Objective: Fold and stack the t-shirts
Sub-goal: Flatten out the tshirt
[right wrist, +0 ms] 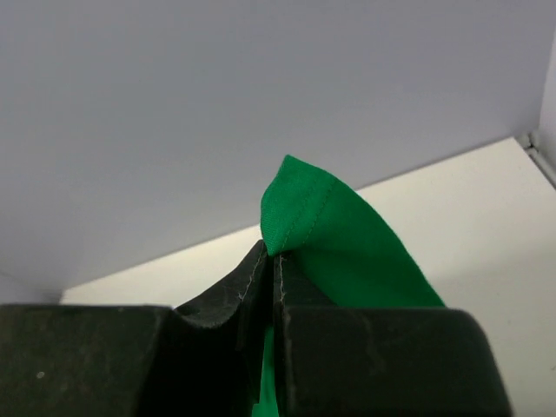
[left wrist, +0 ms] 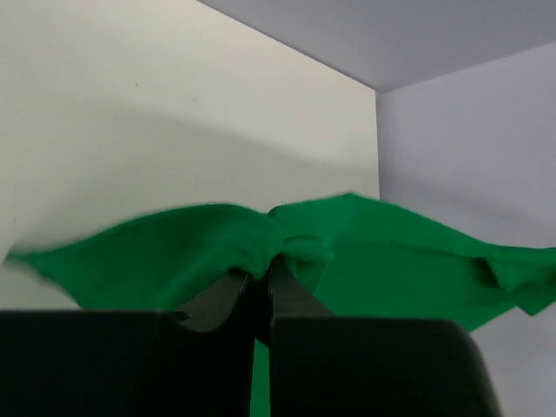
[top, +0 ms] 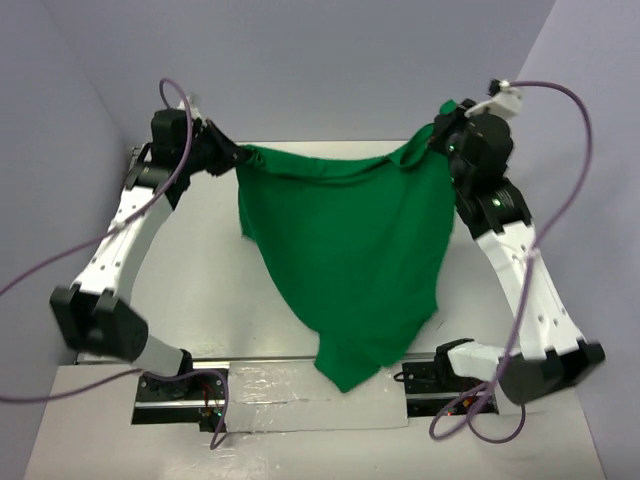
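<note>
The low tip of the t-shirt point(top: 345, 372) lies over the middle of the worktop's point(top: 190, 270) near edge, between my two bases and across the mounting rail point(top: 275, 384) there. I cannot tell whether that tip rests on the rail or hangs just clear of it.

From the tip the bright green cloth widens steadily toward the far edge, so it reads as a rough triangle pointing back at me, slightly right of centre. Its left side is ragged and its right side falls straighter, close beside my right arm.

The cloth's widest line runs left to right, parallel with the far edge, and sags a little in the middle. It is strung between my two sets of fingers, lifted off the worktop.

Toward the far left corner, my left fingers point(top: 234, 155) are pressed together on a bunched fold of the shirt's upper edge. My left wrist camera shows the t-shirt point(left wrist: 391, 252) spreading to both sides of the left fingers point(left wrist: 280, 287).

Toward the far right corner, my right fingers point(top: 440, 136) are clamped on the other top corner. In my right wrist camera a stitched hem of the t-shirt point(right wrist: 347, 243) pokes up past the tips of the right fingers point(right wrist: 256, 269).
</note>
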